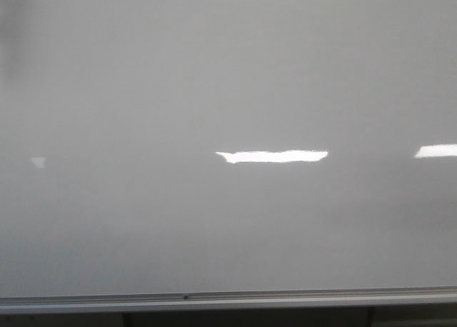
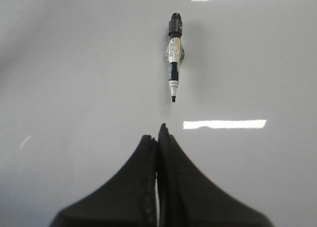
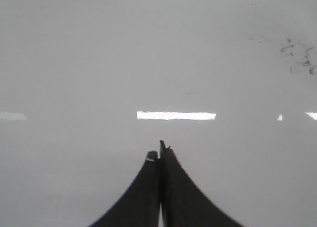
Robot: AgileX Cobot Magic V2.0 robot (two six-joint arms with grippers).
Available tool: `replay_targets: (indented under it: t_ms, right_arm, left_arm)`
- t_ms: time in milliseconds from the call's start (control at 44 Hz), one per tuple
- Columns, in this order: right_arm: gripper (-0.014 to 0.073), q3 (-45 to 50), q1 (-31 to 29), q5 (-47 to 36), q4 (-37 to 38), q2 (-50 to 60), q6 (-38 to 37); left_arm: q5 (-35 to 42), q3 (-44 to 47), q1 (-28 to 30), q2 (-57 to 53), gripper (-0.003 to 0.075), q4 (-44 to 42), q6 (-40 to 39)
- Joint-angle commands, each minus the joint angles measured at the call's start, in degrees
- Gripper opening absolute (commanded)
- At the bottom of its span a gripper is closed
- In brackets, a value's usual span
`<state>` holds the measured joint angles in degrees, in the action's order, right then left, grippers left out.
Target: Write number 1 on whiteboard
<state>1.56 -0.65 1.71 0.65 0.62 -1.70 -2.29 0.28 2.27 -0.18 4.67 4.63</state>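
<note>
The whiteboard [image 1: 214, 77] fills the front view, glossy light grey, with its silver frame edge [image 1: 228, 298] along the bottom. No number 1 shows on it. Neither gripper appears in the front view. In the left wrist view a black-and-white marker [image 2: 174, 68] hangs uncapped on the whiteboard [image 2: 74, 78], its tip pointing toward my left gripper [image 2: 158, 135], which is shut and empty a short way from the tip. My right gripper [image 3: 159, 151] is also shut and empty in front of the bare whiteboard [image 3: 124, 53].
Faint dark smudges [image 3: 297, 53] mark the board in the right wrist view. Bright light reflections [image 1: 271, 156] lie across the surface. Below the frame edge a dark gap [image 1: 250, 318] shows.
</note>
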Motion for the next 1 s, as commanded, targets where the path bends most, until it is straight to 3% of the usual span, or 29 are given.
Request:
replay_targets:
  t_ms: [0,683,887,978]
  right_arm:
    - [-0.0067,0.0,-0.3,-4.7,0.0,0.9,0.5]
    - [-0.0067,0.0,-0.3,-5.1,0.1,0.9,0.5]
    - [-0.0067,-2.5,-0.3,-3.5,0.4,0.9,0.5]
    - [-0.0067,-6.3,-0.3,-0.7,1.3,0.8,0.5]
  left_arm:
    - [4.8,1.3,-0.4,-1.1,-0.0019,0.2,-0.1]
    - [5.7,1.3,-0.4,-1.1,-0.0019,0.2,-0.1]
    - [12.9,0.3,-0.4,-1.1,-0.0020,0.5,-0.4]
    - [12.0,-3.7,-0.4,-1.1,-0.0020,0.5,-0.4]
